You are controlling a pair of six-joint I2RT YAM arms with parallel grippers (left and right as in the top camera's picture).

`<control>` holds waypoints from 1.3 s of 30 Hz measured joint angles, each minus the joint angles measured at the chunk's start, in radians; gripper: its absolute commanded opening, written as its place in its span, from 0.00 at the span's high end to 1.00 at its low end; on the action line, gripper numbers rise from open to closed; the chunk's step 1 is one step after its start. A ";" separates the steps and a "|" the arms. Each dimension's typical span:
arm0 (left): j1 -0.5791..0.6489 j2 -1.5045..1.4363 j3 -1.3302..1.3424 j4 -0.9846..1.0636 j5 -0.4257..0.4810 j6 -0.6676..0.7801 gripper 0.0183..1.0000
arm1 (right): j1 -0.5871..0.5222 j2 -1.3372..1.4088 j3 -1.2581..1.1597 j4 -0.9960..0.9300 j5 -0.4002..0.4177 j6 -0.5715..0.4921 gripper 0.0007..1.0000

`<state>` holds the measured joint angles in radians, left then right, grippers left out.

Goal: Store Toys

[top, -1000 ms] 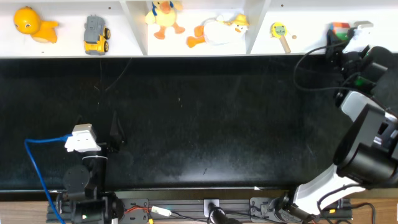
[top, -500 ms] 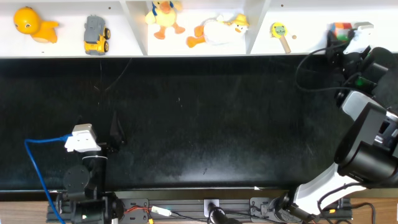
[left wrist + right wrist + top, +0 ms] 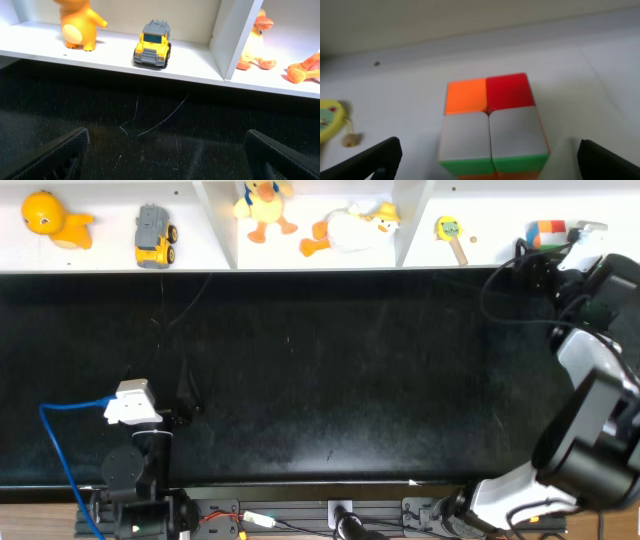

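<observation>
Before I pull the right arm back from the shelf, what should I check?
1. Cube sits flat on the shelf: ok.
2. Right gripper open, not touching the cube: ok.
3. Rattle apart from the cube: ok.
4. Left gripper open, out of the way over the mat: ok.
5. Right arm's cables free of snags: cannot tell.

Robot lab bench: black mat (image 3: 350,380), white cubby shelf (image 3: 110,252) – blue cable (image 3: 41,416) trailing off arm base

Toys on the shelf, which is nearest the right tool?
The multicoloured cube, at the right end of the shelf by the right tool; the rest sit farther left.
</observation>
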<state>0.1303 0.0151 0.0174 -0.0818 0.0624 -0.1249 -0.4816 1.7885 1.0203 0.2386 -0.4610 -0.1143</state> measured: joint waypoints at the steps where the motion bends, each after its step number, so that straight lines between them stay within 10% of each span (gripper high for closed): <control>1: 0.000 0.000 0.000 0.000 0.000 0.000 0.00 | 0.003 -0.038 0.000 -0.047 0.016 0.013 0.00; 19: 0.000 -0.002 0.000 0.000 0.000 0.000 0.00 | 0.240 -0.686 0.002 -0.986 0.232 0.172 0.01; 39: 0.000 -0.002 0.000 0.000 0.000 0.000 0.00 | 0.432 -0.730 0.002 -1.122 0.237 0.148 0.00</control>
<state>0.1303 0.0128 0.0170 -0.0818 0.0624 -0.1249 -0.0498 1.0584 1.0225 -0.8829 -0.2237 0.0338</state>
